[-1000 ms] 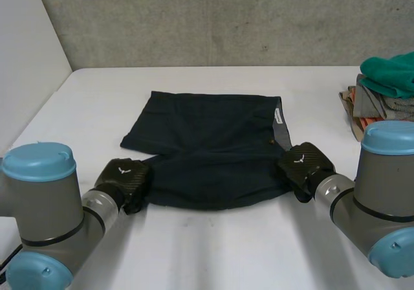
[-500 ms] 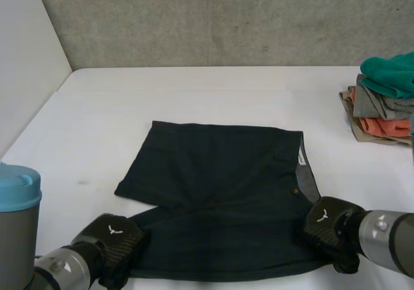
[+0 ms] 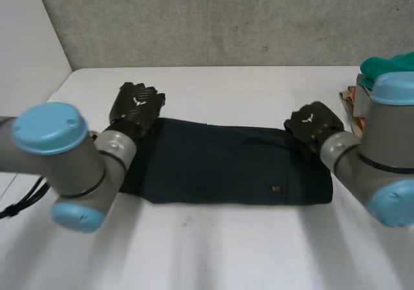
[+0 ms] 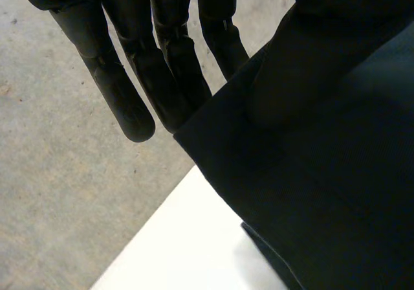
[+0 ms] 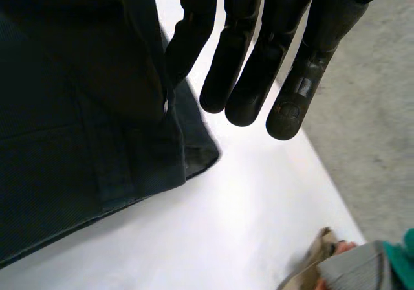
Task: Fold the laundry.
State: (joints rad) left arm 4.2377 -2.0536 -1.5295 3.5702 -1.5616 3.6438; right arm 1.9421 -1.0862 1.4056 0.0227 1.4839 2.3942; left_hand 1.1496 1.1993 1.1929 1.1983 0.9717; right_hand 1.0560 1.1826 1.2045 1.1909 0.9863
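Two far corners of the dark shorts (image 3: 226, 164), lying doubled on the table (image 3: 259, 251), had a hand each. We saw the right hand (image 3: 310, 123) straight-fingered, holding nothing; left hand (image 3: 137, 105) grip: couldn't tell. We judged lifting straight up best, no dragging.

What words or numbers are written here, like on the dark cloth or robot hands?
None: no words or numbers can be read.
Left hand and right hand each bear a white mark: a shape, not letters.
The dark cloth has a tiny brownish spot, too small to read.
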